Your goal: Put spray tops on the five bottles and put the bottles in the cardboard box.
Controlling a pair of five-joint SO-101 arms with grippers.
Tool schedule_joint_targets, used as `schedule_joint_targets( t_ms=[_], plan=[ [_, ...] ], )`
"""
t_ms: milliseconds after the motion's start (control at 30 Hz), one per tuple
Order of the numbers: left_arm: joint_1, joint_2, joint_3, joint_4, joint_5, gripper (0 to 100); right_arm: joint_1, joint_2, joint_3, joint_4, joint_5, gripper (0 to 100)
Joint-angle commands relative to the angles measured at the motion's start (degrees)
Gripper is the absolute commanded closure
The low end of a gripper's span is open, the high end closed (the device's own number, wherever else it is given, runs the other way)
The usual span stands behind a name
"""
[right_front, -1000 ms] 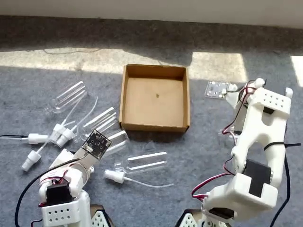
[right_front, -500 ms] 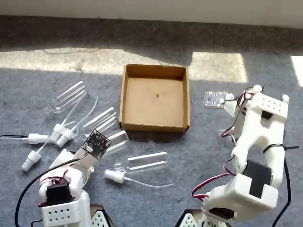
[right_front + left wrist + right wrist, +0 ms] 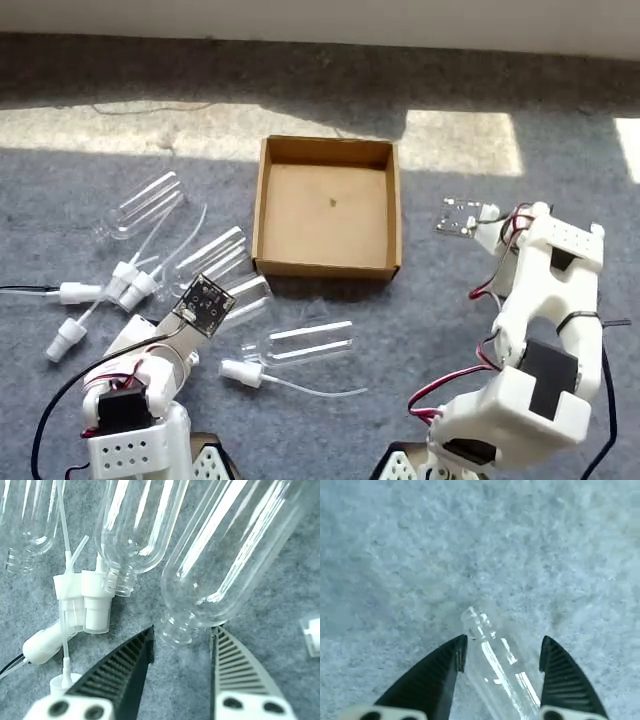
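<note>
The left gripper [image 3: 182,631] is hovering low over the carpet [image 3: 290,595], jaws standing apart on either side of the open neck of a clear bottle [image 3: 225,555] without clamping it. A second bottle [image 3: 137,525] and white spray tops [image 3: 95,605] are crowding just beside it. The right gripper [image 3: 503,641] is likewise gaping, its jaws flanking a third bottle [image 3: 497,667] with bare carpet all around. The cardboard box [image 3: 327,268] is sitting open, farther back between the arms.
</note>
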Motion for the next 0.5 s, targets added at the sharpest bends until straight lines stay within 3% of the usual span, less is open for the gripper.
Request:
schedule_joint_targets(
  t_ms=[0, 233, 467],
  plan=[
    [0.1, -0.2, 1.1, 3.2, -0.7, 82, 2.4, -0.3, -0.1, -2.1, -0.6, 79.2],
    [0.1, -0.2, 1.1, 3.2, -0.7, 82, 3.8, -0.6, 2.1, -1.9, -4.7, 80.2],
    [0.1, -0.2, 1.1, 3.2, -0.7, 82, 3.7, -0.7, 3.0, -1.9, -12.2, 95.1]
  ],
)
